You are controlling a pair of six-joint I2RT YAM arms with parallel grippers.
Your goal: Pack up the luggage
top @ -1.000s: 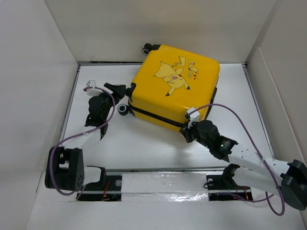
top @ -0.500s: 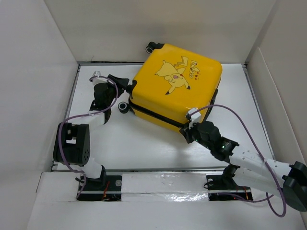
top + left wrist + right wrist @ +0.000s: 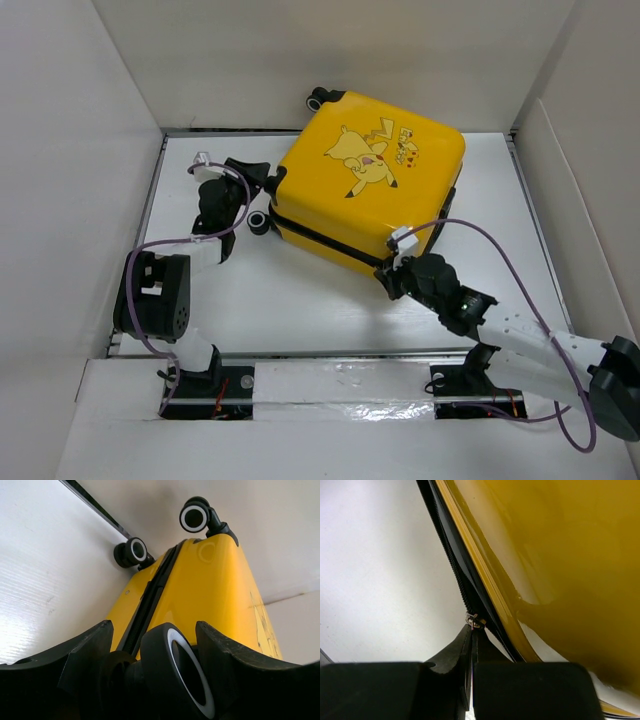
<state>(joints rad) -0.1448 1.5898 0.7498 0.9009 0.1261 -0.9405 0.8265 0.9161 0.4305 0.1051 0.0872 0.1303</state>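
Looks like a middle step. Pinches the zipper pull (image 3: 475,621) in the right claw (image 3: 392,272), clamped tight on it, with the luggage (image 3: 365,185) shut and lying flat just ahead of that claw. Spreads the left claw (image 3: 152,630) apart around 1 wheel (image 3: 175,675); cannot tell whether touching. Calls next for a steady drag along the zip track (image 3: 451,565), with bracing against sliding. Counted: 1 luggage, 3 wheels from the left wrist, 2 claws.
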